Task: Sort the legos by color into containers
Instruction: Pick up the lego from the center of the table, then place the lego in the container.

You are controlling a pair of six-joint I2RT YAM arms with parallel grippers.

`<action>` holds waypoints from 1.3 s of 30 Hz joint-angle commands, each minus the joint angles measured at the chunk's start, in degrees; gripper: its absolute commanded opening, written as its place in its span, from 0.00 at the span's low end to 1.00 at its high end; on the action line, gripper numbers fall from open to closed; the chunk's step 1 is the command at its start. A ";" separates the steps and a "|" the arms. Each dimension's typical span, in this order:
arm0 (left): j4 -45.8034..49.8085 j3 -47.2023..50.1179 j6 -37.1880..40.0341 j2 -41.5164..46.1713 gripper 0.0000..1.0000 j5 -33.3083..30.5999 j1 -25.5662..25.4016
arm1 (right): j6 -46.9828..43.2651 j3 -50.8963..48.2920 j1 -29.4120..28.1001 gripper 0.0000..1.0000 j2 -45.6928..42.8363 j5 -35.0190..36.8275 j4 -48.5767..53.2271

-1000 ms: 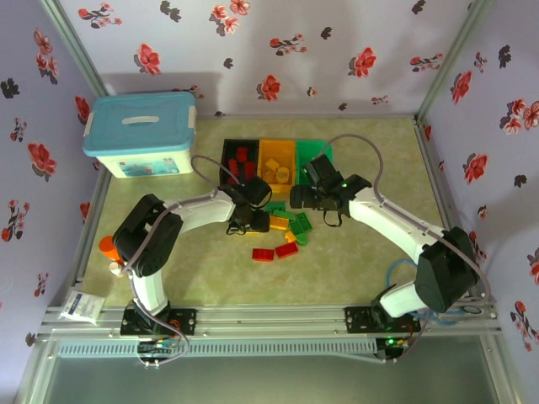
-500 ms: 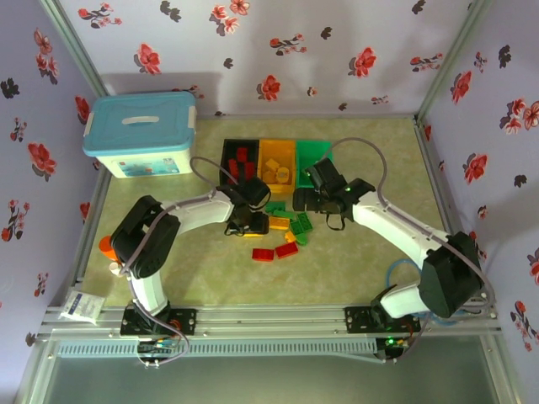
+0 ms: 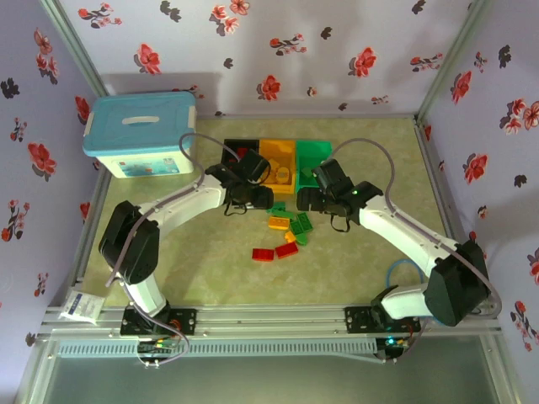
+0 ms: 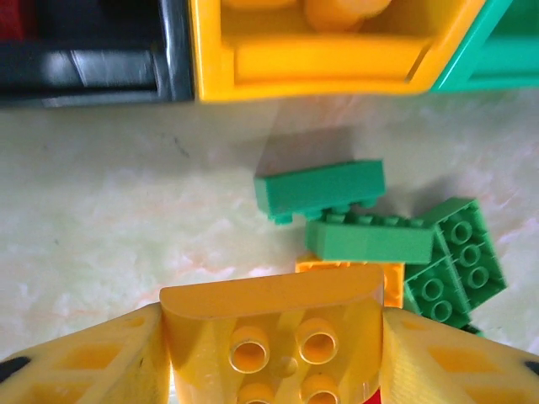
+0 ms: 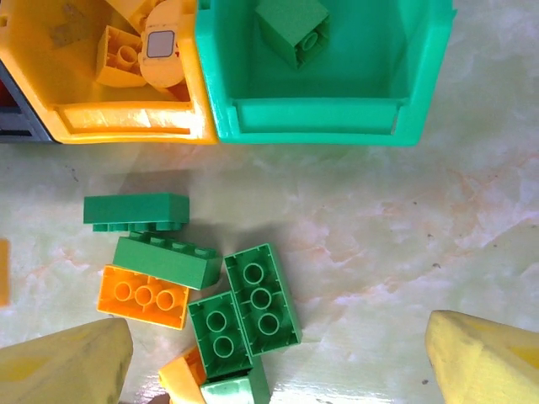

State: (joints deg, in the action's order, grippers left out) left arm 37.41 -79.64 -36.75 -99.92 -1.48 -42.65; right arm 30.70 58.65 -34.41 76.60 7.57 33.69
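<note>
My left gripper [image 4: 274, 358] is shut on a yellow lego [image 4: 274, 324], studs facing the camera, above the table just in front of the black bin [image 4: 93, 71] and the yellow bin [image 4: 328, 67]. In the top view the left gripper [image 3: 257, 200] sits near those bins. My right gripper [image 5: 278, 370] stands open over a cluster of green legos [image 5: 261, 299] and an orange one [image 5: 143, 296]. The green bin [image 5: 312, 118] holds one green lego [image 5: 292, 29]. Two red legos [image 3: 274, 252] lie nearer the arms. The right gripper [image 3: 305, 200] hovers in front of the green bin [image 3: 313, 153].
A large white box with a light-blue lid [image 3: 141, 135] stands at the back left. A small white packet [image 3: 82, 307] lies at the near left edge. The yellow bin [image 5: 126, 122] holds several yellow pieces. Metal frame rails run along the table's edges.
My left gripper has risen from the loose pile and moved back toward the bins with the yellow lego. The right gripper has drifted slightly right, still open.
</note>
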 commanded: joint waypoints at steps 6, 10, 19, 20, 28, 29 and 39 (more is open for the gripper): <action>4.33 -17.04 6.30 -10.50 0.57 0.01 2.90 | 0.92 -2.19 1.89 0.90 -5.28 2.04 1.72; 6.99 -25.96 7.71 -17.04 0.57 0.32 3.94 | 0.75 -2.91 1.98 0.90 -6.35 1.88 2.60; 13.80 -41.46 10.61 -25.36 0.71 1.50 5.37 | 0.62 -4.91 1.98 0.90 -8.04 1.04 2.87; 13.71 -41.65 10.83 -24.93 0.72 1.48 5.38 | 0.61 -5.00 1.98 0.90 -7.96 0.87 2.78; 11.37 -36.76 11.36 -18.32 0.74 1.38 5.39 | -0.50 -4.30 1.82 0.90 -6.44 -2.67 1.34; 10.73 -35.15 11.28 -16.87 0.74 1.35 5.29 | -0.76 -4.08 1.66 0.90 -6.23 -3.40 1.11; -1.13 -7.06 8.44 3.12 0.73 0.94 5.39 | -7.24 2.34 -6.99 0.90 2.82 -5.62 2.99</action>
State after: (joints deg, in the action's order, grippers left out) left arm 40.71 -93.14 -26.96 -102.04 -0.80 -37.47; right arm 26.61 57.54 -39.13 76.66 3.09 35.66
